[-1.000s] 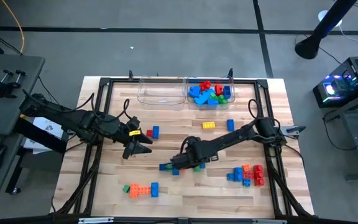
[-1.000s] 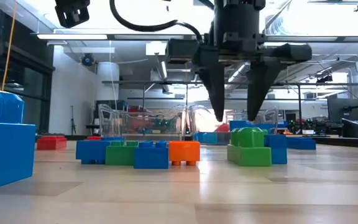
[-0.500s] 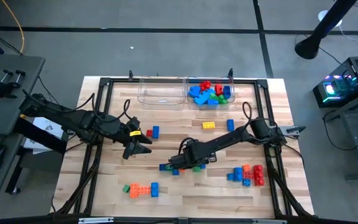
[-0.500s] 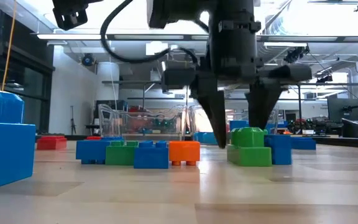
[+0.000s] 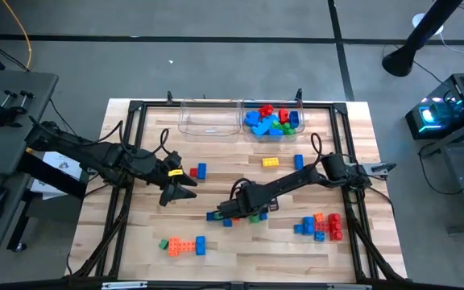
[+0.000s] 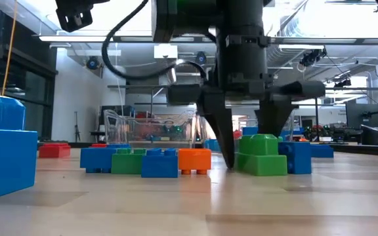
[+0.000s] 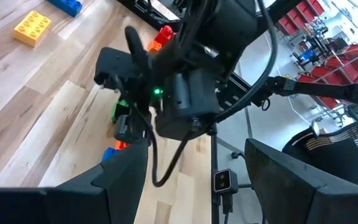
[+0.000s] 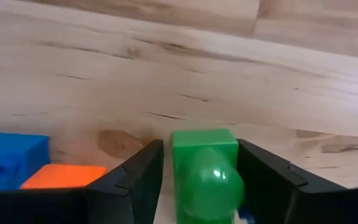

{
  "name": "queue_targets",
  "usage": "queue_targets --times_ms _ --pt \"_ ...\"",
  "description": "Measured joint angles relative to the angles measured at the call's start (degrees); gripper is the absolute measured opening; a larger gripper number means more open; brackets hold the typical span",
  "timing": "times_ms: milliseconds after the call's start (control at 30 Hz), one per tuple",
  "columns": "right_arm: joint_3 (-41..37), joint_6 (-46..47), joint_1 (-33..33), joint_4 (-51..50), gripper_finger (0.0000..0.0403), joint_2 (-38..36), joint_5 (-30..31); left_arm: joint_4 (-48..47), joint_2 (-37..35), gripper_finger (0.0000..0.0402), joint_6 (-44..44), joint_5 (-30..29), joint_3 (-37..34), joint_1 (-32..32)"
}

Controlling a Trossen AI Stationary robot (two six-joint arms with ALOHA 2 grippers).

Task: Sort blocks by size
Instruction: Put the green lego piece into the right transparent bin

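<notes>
- The green block (image 8: 205, 171) sits between my right gripper's (image 6: 247, 141) spread fingers, one dark finger on either side of it, neither visibly pressing on it yet.
- Half a second ago those fingertips hung above the block; now they have come down around it, with the tips at the desk (image 6: 241, 203) surface in the low view.
- That puts me at the point of closing: by my judgement the grasp is next, then a lift toward the bins.
- Just beside my right gripper lies a joined row of blue, green and orange blocks (image 6: 146, 160); a blue block (image 6: 296, 156) touches the far side of the green one, so closing could nudge it.
- Well ahead of the gripper, one clear bin (image 5: 274, 121) already holds a heap of blocks; the other bin (image 5: 209, 119) looks bare.
- More blocks wait in clusters off to either side of my gripper.
- My left gripper (image 5: 182, 187) hovers off to the side over the desk, fingers apart and carrying nothing.
</notes>
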Motion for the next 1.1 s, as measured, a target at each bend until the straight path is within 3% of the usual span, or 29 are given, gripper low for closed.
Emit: queue_targets --times_ms 200,333,567,767,1100 --pt "-1.9 1.2 0.0 3.3 0.0172 0.1 -0.7 -0.3 0.0 0.0252 0.0 0.0 0.0 0.0" --pt "-1.2 0.2 0.1 2.3 0.0133 0.0 1.3 -0.7 0.0 0.0252 0.2 0.0 0.0 0.0" --pt "7.4 -5.4 -2.5 -11.6 0.0131 -1.0 9.3 -0.9 0.0 0.0252 0.6 0.0 0.0 0.0" --pt "15.4 -15.9 -11.6 -26.9 0.0131 -4.0 19.5 -0.8 0.0 0.0252 -0.5 0.0 0.0 -0.1" --pt "20.3 -30.1 -32.9 -25.9 0.0131 -7.5 30.2 -0.8 0.0 0.0252 -2.8 -0.8 0.0 -3.3"
